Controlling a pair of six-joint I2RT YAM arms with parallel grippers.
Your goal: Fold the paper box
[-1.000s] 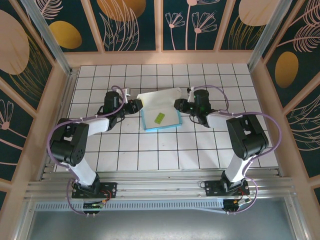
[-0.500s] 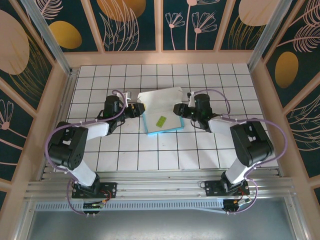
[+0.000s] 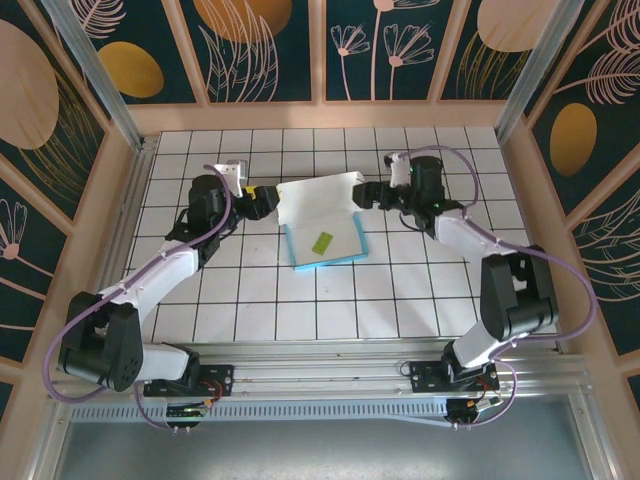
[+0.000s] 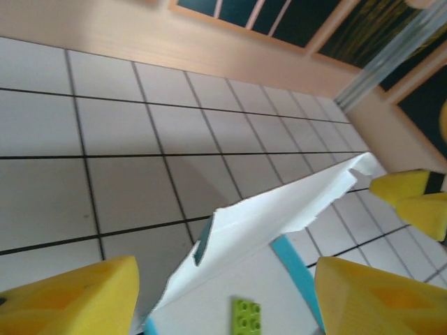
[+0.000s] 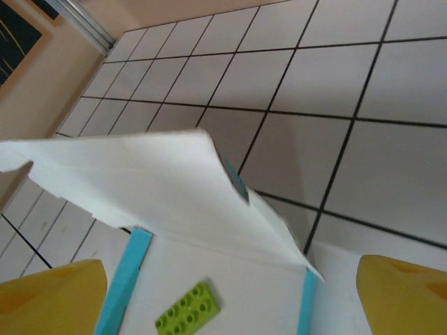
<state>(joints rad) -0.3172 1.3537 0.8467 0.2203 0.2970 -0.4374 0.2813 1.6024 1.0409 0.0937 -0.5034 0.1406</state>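
The paper box lies at the table's middle, white inside with teal side strips, its back flap standing up at a slant. A small yellow-green brick rests on its floor. My left gripper is open just off the flap's left end. At the flap's right end my right gripper is open too. In the left wrist view the flap rises between wide-apart yellow fingers, untouched. The right wrist view has the flap and brick between spread fingers.
The white tiled table is walled by a wooden rim at the back and sides. My right gripper's yellow fingertips appear beyond the box in the left wrist view.
Both grippers have opened, letting go of the box's sides, and moved toward the back to the ends of the raised flap. The box has stayed in place.
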